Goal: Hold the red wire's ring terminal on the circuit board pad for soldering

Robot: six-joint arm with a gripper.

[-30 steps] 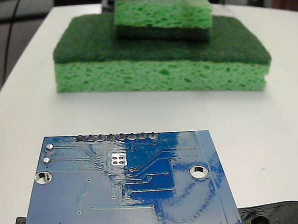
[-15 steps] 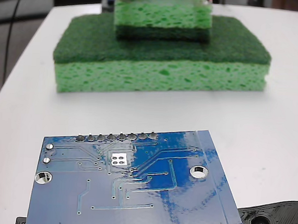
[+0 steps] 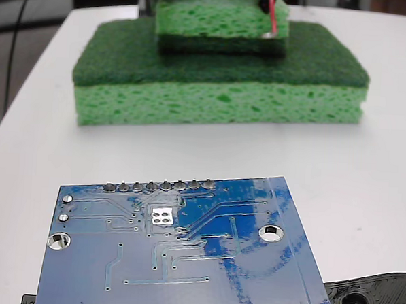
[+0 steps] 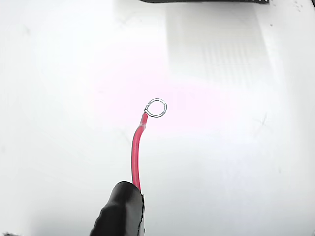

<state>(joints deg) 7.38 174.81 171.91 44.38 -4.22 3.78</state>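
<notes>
**Q:** Gripper status?

**A:** The fingers are clamped on the red wire. In the wrist view, a black finger [image 4: 120, 210] rises from the bottom edge, with the red wire [image 4: 136, 156] leaving its top.

**Q:** Component positions, largest first?

**A:** Fixed view: the white table [image 3: 365, 174] carries two stacked green sponges [image 3: 220, 78] at the rear. The circuit board [image 3: 177, 253] lies flat at the front. The pad [image 3: 161, 216] sits just below the row of solder pins [image 3: 159, 186], uncovered. The red wire shows at the top edge, in front of the upper sponge, well apart from the board.

**Q:** Ring terminal?

**A:** Wrist view: the ring terminal [image 4: 156, 107] tips the wire over bare white surface.
</notes>
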